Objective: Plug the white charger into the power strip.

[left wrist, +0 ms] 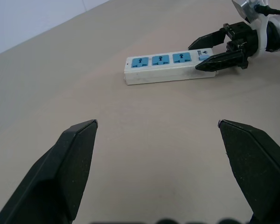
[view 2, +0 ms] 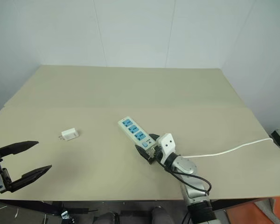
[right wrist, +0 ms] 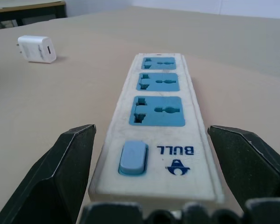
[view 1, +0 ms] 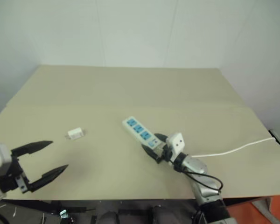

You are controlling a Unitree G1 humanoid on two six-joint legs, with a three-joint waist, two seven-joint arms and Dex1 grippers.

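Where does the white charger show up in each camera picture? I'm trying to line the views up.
Left eye view: white charger on the table, left of the power strip.
Right eye view: same spot, left of the strip.
Left wrist view: not in it.
Right wrist view: far corner, beyond the strip.
Shared landmark: the power strip, its switch end between the open right gripper fingers.

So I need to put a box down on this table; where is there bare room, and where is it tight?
The whole far half of the table behind the power strip and white charger is bare. So is the patch between charger and strip. It is crowded at the strip's near end, where the open right hand straddles it, with the cord running right.
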